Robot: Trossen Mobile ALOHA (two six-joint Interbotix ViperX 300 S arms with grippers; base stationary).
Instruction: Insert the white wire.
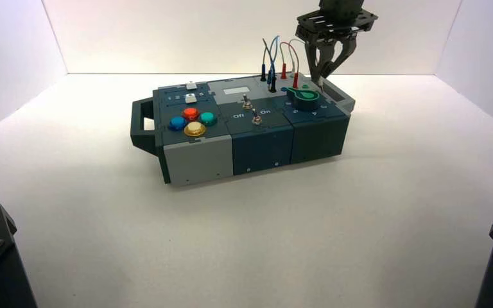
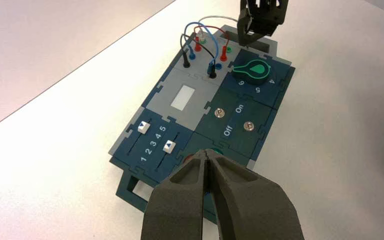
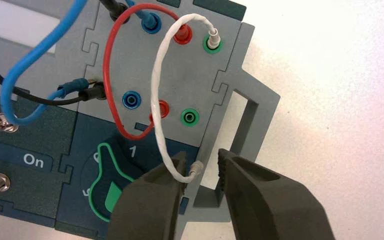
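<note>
The left gripper (image 2: 206, 156) idles closed at near left. The white wire (image 3: 156, 85) arches from the rear green socket (image 3: 212, 43) to its loose plug (image 3: 196, 168), between the parted fingers of the right gripper (image 3: 201, 158) by the handle. Gripping seems in hand; next, close, then align over the free green socket (image 3: 190, 117).

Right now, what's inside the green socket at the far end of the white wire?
One pale plug of the white wire stands in that green socket; its inserted tip is hidden.
</note>
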